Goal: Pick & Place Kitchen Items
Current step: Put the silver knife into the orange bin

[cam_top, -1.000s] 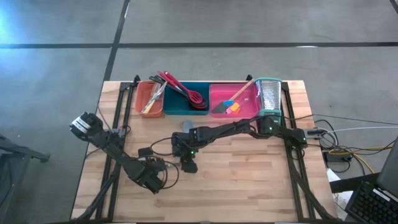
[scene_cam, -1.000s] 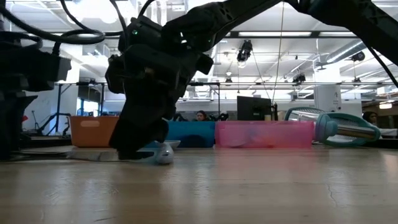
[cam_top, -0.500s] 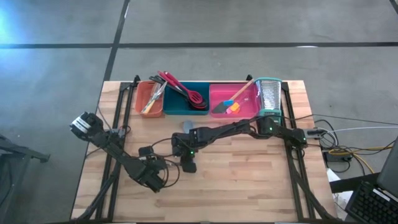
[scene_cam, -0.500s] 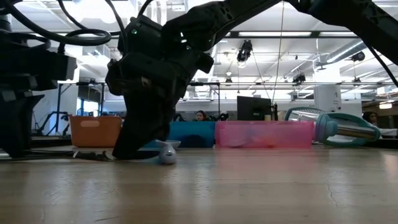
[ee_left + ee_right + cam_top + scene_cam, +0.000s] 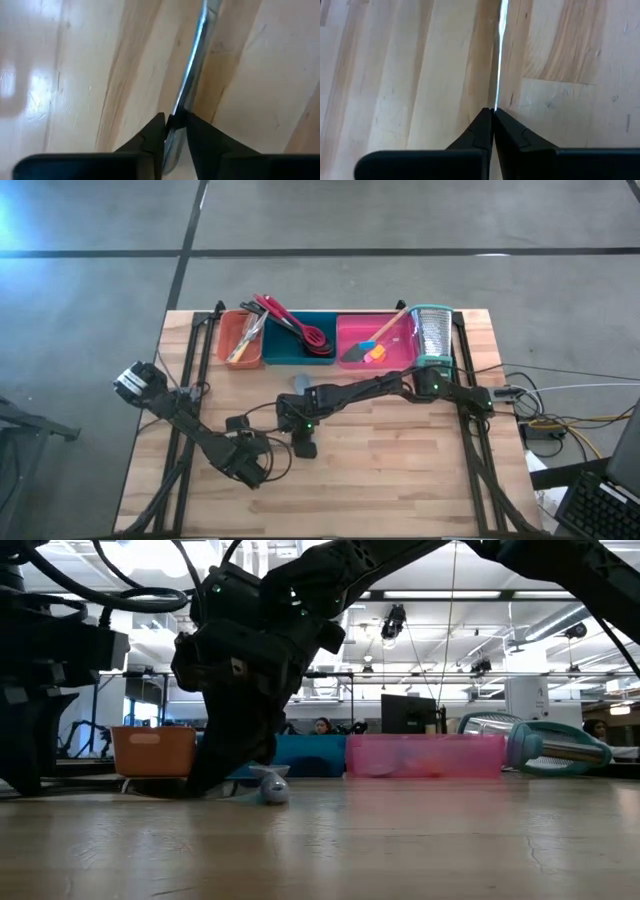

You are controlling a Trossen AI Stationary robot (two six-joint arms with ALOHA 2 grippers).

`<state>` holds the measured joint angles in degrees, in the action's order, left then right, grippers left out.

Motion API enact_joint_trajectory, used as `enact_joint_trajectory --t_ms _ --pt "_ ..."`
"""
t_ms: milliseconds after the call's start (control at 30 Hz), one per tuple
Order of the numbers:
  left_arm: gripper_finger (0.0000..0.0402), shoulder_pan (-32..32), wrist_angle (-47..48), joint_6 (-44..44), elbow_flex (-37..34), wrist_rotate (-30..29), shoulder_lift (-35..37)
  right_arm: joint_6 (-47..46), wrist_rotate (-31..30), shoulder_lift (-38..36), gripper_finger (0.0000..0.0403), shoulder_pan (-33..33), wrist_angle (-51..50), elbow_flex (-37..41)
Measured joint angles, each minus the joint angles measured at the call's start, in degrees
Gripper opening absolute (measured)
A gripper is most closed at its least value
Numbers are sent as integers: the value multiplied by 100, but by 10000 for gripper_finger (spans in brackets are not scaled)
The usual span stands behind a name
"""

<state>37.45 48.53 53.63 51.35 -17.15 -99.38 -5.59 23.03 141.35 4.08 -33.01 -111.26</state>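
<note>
Right wrist view: the right gripper (image 5: 493, 112) has its two dark fingers pressed together at the tips, pinching the near end of a thin bright metal utensil (image 5: 499, 55) seen edge-on, which runs away from the tips along the light wood-plank tabletop (image 5: 395, 75). High view puts this gripper (image 5: 300, 442) low over the table's middle, its arm reaching in from the right edge.

Left wrist view: the left gripper (image 5: 172, 127) has its fingers nearly closed, with a narrow gap, and a slim shiny metal shaft (image 5: 192, 65) sits between the tips and extends forward over the planks. Whether this is the same utensil cannot be told. High view: the left gripper (image 5: 245, 465) is at the front left of the table, near the right one but apart from it.

Low view: a small grey rounded utensil end (image 5: 268, 786) lies on the table just beside the dark gripper body.

Far edge of the table, high view: an orange rectangular tray (image 5: 231, 330), a teal rectangular tray (image 5: 285, 352) with red and black long-handled utensils (image 5: 290, 320), and a pink rectangular tray (image 5: 352, 330) with a small blue and orange tool (image 5: 372, 350). A metal box grater with teal trim (image 5: 432, 335) lies just beside the pink tray.
</note>
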Motion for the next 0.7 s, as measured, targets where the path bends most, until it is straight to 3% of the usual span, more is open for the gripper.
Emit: enact_joint_trajectory --t_ms 367,700 --pt "182 -259 12 -731 75 522 331 394 -215 -20 7 47 38 4" --pt "174 -586 -94 -1277 79 1381 336 1080 -566 -25 7 68 -3 2"
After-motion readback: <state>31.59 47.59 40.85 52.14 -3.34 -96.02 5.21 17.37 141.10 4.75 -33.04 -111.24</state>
